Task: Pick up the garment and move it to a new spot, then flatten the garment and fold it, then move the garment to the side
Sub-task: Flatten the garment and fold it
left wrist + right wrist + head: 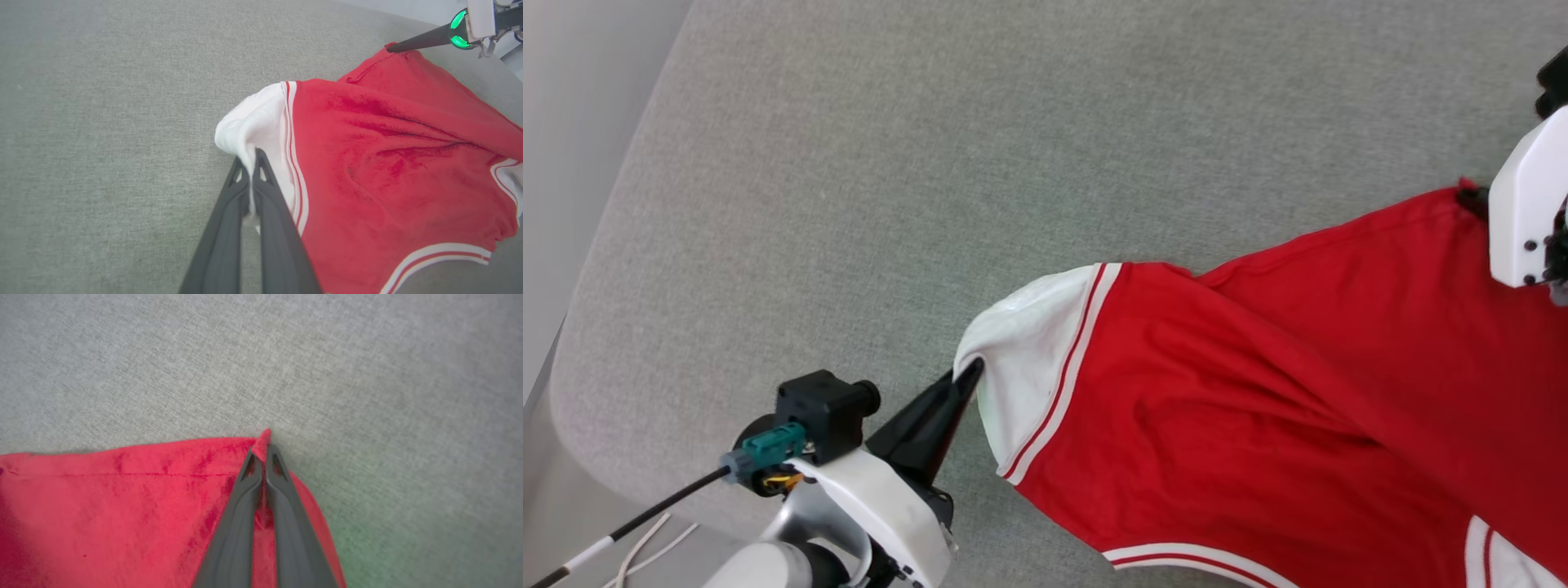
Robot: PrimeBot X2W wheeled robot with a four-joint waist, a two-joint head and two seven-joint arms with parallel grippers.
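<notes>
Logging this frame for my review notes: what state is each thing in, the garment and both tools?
garment: unfolded, creased, lying on the grey surface, pinched in two places.
left tool: shut on the garment's white sleeve.
right tool: shut on a red corner of the garment.

You are looking at what reads as a robot test bench rather than a home: a grey cloth-covered table (931, 163) with a rounded corner, the garment (1258, 392) on it, pale floor (572, 122) left of the table, and loose cables (637, 523) off its near-left corner.
</notes>
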